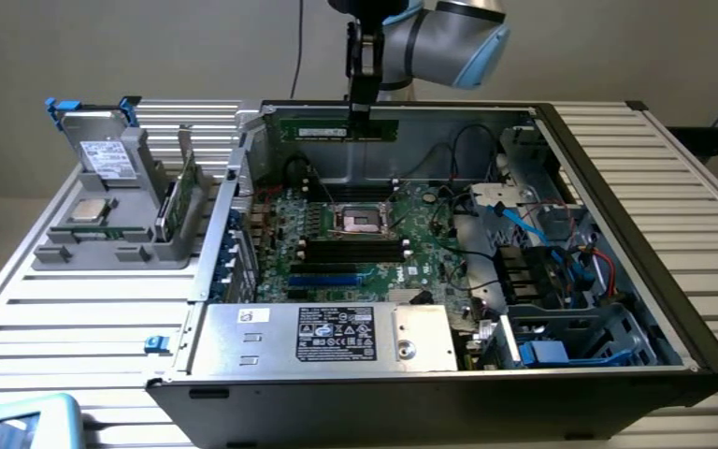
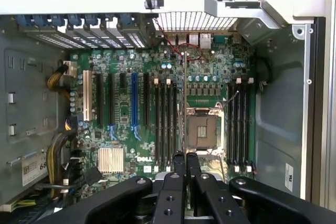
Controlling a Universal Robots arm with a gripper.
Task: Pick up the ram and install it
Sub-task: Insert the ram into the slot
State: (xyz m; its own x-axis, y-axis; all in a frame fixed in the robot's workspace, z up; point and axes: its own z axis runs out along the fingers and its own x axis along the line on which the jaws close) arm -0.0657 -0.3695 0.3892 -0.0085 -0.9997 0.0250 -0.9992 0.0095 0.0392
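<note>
White slatted desk [image 1: 35, 318] under an open black computer case [image 1: 658, 281]; we hold the slim green circuit-board ram stick [image 1: 328, 129] clamped in our claw [image 1: 362, 114] above the motherboard's black slots [image 1: 352, 249], not yet seated

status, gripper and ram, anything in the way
Gripper shut on the ram. Ram level, above the open case, over the motherboard. Black slots empty, nothing over them.
</note>
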